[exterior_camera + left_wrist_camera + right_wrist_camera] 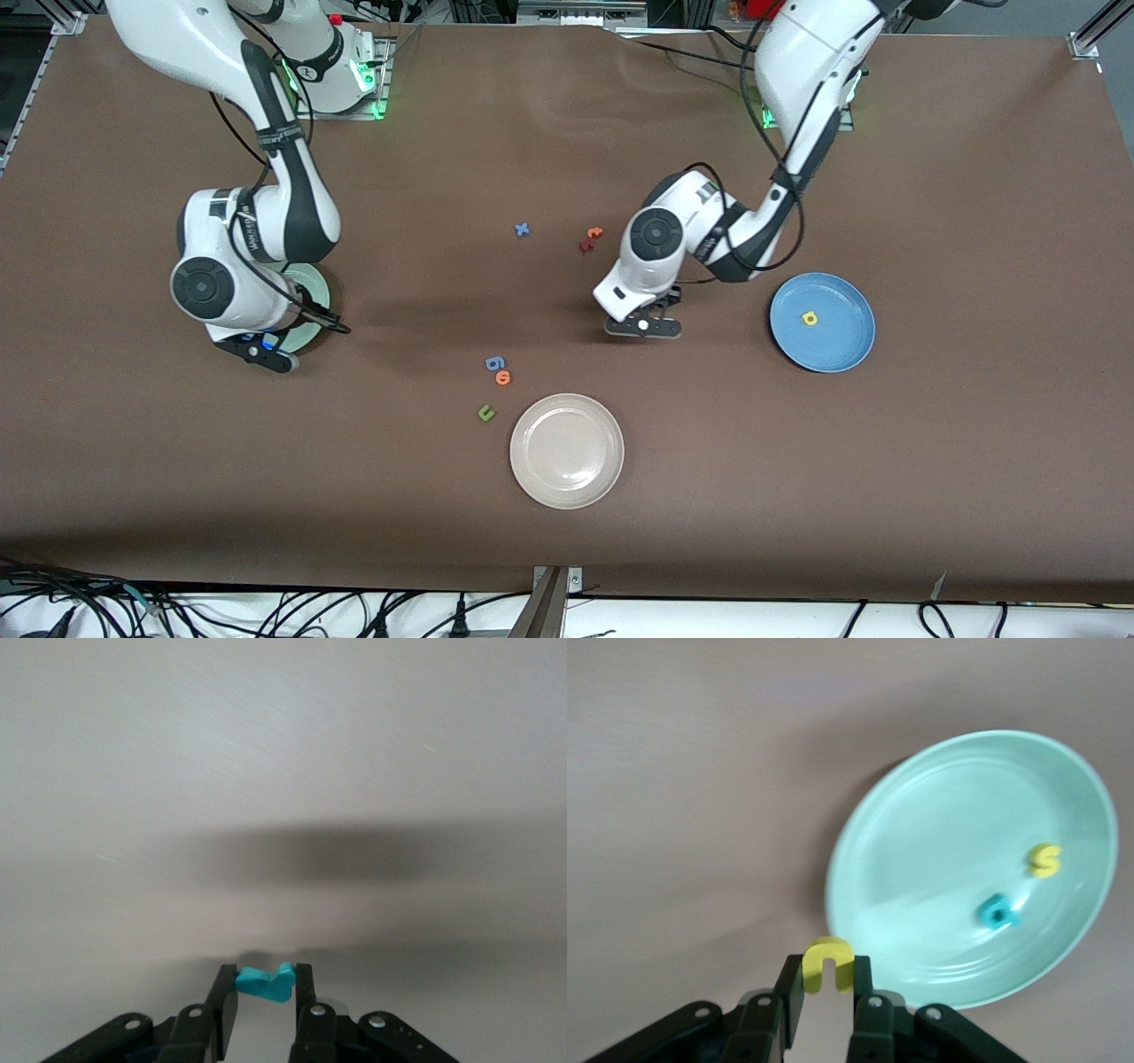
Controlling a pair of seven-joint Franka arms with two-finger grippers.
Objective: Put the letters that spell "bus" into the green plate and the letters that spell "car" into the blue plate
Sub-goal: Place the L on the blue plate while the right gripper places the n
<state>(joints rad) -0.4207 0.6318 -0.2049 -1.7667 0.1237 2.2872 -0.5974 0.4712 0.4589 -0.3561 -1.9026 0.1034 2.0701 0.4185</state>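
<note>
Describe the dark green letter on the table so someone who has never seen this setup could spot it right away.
Start at the off-white plate, the plate nearest the front camera. Beside its rim, toward the right arm's end of the table, lies a tiny dark green "u". A blue letter and an orange letter sit just farther from the camera; the "u" is the only green one.

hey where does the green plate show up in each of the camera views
Front view: the green plate is mostly hidden under the right arm, at that arm's end of the table.
Left wrist view: not in it; only bare table and a teal letter in the left gripper.
Right wrist view: fills much of the picture, holding a yellow s and teal b.
Shared landmark: the right gripper, holding a yellow u by the plate's rim.
</note>
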